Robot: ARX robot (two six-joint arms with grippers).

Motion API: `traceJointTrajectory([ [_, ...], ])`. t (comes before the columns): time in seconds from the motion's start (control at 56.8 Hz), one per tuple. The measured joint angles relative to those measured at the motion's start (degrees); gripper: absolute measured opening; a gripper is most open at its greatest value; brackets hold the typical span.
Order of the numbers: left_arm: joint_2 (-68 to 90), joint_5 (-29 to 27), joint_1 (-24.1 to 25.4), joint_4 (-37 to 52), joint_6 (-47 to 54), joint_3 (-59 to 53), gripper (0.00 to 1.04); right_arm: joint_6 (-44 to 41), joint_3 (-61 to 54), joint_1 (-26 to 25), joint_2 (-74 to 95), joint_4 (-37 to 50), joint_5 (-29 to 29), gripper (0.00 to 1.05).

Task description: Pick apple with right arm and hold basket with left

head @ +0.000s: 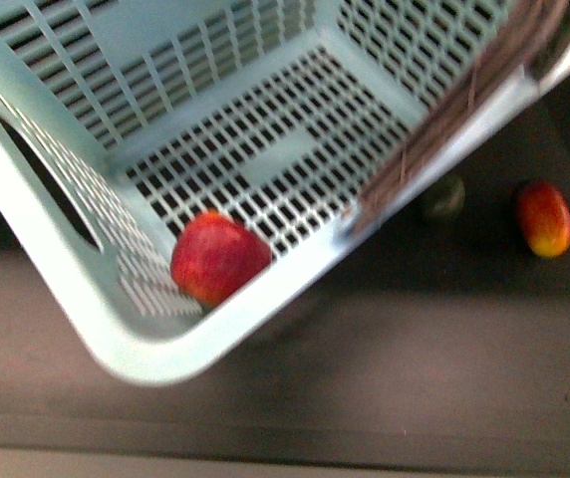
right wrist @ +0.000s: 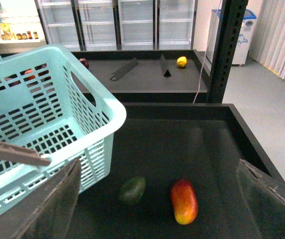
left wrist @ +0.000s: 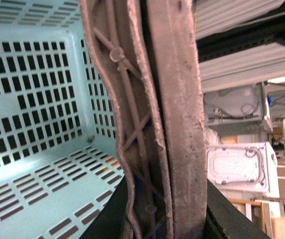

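The pale mint-blue basket (head: 86,329) hangs tilted and fills the front view. The red apple (head: 217,256) lies inside it in the low near corner of the slotted floor. My left gripper (left wrist: 165,219) is shut on the basket's brownish-mauve lattice handle (left wrist: 147,99), with the basket floor (left wrist: 33,164) below. The basket also shows in the right wrist view (right wrist: 48,124), beside my right gripper (right wrist: 162,199). That gripper is open and empty above the dark tray; its fingers (right wrist: 58,199) stand wide apart. The apple does not show in the wrist views.
An elongated red-and-yellow fruit (right wrist: 184,200) and a small dark green fruit (right wrist: 132,190) lie on the dark tray (right wrist: 182,144) below the right gripper; both show in the front view (head: 544,219) (head: 444,197). A black post (right wrist: 227,50) and a further shelf stand behind.
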Motion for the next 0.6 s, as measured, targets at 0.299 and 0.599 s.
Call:
traceJointTrajectory([
  [0.299, 0.79, -5.01, 9.05, 2.99, -4.57, -0.35, 0.18, -0.02, 0.0, 0.0, -0.04, 0.0, 0.02, 0.96],
  [0.599, 7.1, -6.73, 19.23, -1.14, -15.82, -1.6, 0.18, 0.0, 0.0, 0.0, -0.07, 0.0, 0.04, 0.96],
])
